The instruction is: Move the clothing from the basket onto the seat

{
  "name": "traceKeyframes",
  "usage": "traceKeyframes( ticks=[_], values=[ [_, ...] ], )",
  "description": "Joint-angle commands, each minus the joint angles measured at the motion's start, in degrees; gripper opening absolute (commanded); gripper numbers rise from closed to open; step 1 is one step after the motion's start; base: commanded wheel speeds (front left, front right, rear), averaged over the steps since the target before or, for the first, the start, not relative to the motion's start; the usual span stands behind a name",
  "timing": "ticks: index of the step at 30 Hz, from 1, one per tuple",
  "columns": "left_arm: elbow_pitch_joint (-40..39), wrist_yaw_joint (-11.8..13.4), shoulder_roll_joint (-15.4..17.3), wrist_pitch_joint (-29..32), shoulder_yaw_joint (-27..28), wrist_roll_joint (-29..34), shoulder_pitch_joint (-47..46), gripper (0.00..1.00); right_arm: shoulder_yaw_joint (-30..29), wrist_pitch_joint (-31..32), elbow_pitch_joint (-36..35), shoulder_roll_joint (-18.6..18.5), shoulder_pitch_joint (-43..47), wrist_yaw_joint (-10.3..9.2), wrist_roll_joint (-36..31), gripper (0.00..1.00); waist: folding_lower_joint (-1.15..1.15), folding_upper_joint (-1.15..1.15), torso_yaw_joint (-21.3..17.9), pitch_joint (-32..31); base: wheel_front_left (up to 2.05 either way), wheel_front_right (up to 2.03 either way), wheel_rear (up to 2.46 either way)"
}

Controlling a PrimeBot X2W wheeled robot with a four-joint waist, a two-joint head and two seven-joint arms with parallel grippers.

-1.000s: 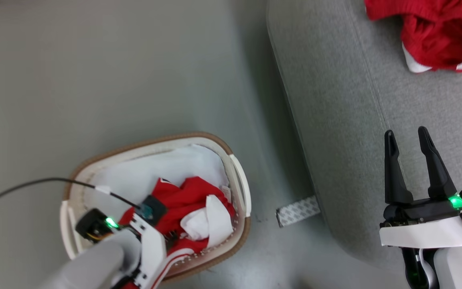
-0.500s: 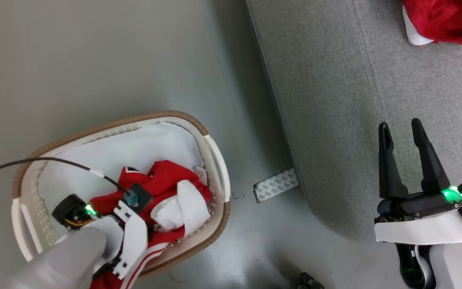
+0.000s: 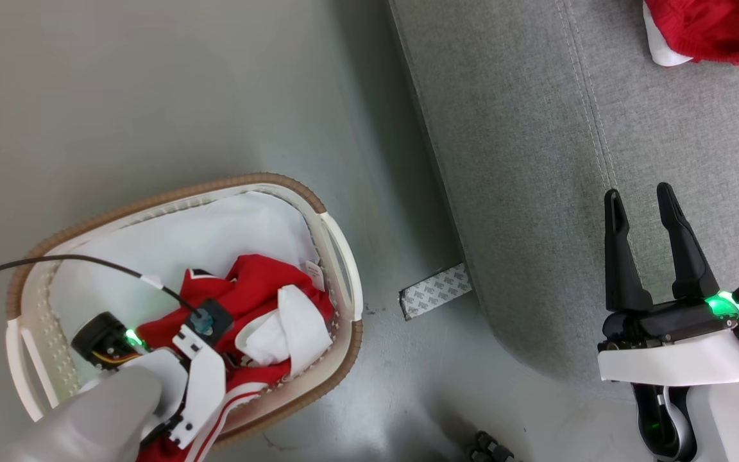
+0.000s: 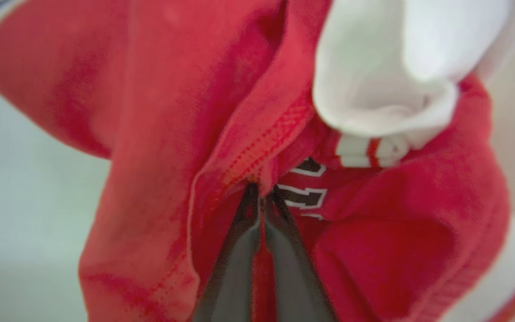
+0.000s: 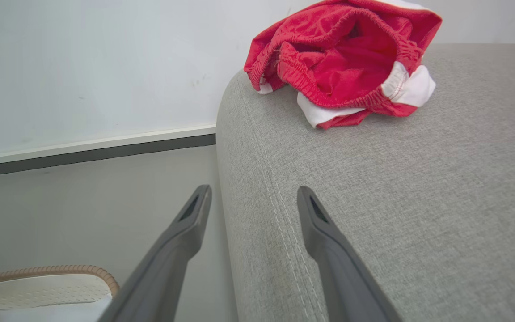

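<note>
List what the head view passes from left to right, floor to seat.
Basket holding red clothing → patterned strip on the floor → seat → right gripper, open above the seat.

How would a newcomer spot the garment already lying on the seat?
Find the large grey seat on the right of the head view. At its far end lies a crumpled pair of red shorts. Unlike the red clothing in the basket, they lie alone and show a gathered elastic waistband.
</note>
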Motion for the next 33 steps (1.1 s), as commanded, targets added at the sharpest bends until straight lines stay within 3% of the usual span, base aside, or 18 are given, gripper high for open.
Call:
traceKeyframes(
  ticks=[1,13,26,33],
  values=[
    [0.2,0.0,-0.2,-0.8,-0.1,0.4,-0.2,0.0,-0.2,-0.1,0.1,0.0,-0.5,-0.14,0.1,1.0,-0.01,0.0,0.1,-0.3,0.0,0.0,0.0],
    [0.4,0.0,-3.0,-4.2,-0.1,-1.3,0.6,0.0,-1.2,-0.1,0.9,0.0,-0.3,-0.14,-1.4,1.0,-0.01,0.0,2.2,-4.9,0.0,0.0,0.0],
    [-0.1,0.0,-11.0,-16.0,-0.1,-7.8,5.0,0.0,-4.1,-0.1,3.9,0.0,2.3,-0.14,-8.2,1.0,-0.01,0.0,10.3,-21.8,0.0,0.0,0.0],
    [-2.2,0.0,-13.7,-22.6,-0.1,-10.3,7.3,0.0,-4.7,-0.1,6.6,-0.1,4.5,-0.15,-10.9,1.0,-0.01,0.0,14.6,-31.3,0.0,0.0,0.0]
  ],
)
